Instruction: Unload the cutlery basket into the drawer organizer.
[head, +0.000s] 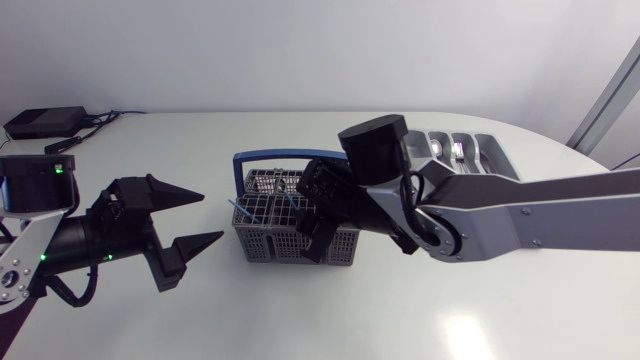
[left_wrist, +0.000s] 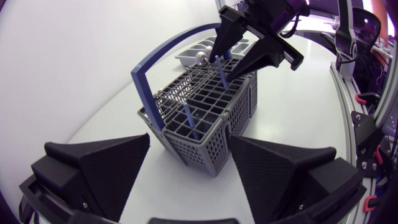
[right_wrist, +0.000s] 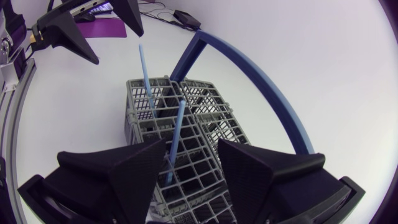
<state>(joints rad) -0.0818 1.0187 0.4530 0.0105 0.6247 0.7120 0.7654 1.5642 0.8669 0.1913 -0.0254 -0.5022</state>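
Cutlery basket (head: 262, 240) stands mid-table; right claw (head: 318, 212) gapes over its rim, left claw (head: 212, 216) gapes beside, apart.

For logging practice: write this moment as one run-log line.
left hand open, facing basket | right hand open over basket, straddling blue handle | second blue handle standing in basket

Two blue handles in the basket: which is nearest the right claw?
The blue handle standing between the right claw's open fingers, not yet gripped. The other handle stands at the basket's far end, toward the left claw.
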